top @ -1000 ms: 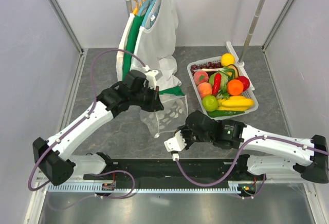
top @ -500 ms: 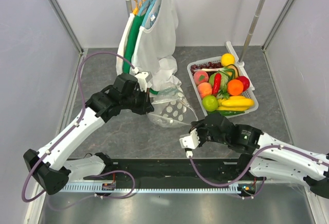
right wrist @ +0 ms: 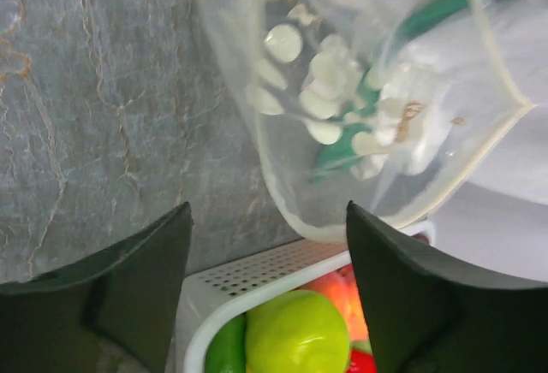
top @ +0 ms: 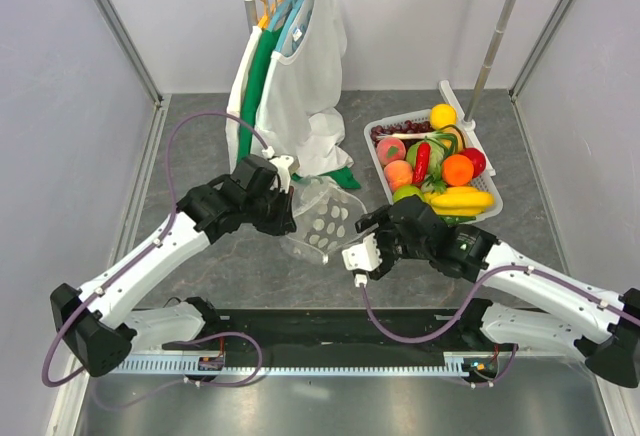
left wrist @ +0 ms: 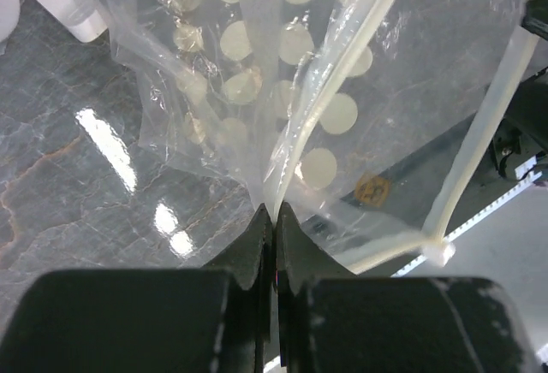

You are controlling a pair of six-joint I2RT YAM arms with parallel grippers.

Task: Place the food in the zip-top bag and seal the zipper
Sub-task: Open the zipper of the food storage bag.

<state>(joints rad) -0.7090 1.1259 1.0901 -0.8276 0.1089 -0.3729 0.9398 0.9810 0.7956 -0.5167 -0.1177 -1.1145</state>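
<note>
The zip-top bag (top: 325, 218), clear with white dots, hangs slack over the table's middle. My left gripper (top: 287, 212) is shut on its edge. In the left wrist view the jaws (left wrist: 272, 210) pinch the pale zipper (left wrist: 478, 138) where the strip folds. My right gripper (top: 386, 218) stands open at the near left corner of the white basket (top: 380, 126). Between its fingers (right wrist: 267, 210) show the basket rim (right wrist: 257, 283), a green apple (right wrist: 295, 334) and a peach (right wrist: 330, 287), with the bag's mouth (right wrist: 342, 91) just beyond. The food (top: 440, 171) fills the basket.
White mesh garments (top: 300, 66) hang on hangers from a rack at the back, reaching down to the table just behind the bag. A slanted rack pole (top: 495, 36) stands behind the basket. Grey walls close in both sides.
My right gripper has opened and moved from the near middle of the table up to the basket's corner. The left gripper kept its hold and the bag sagged lower.
</note>
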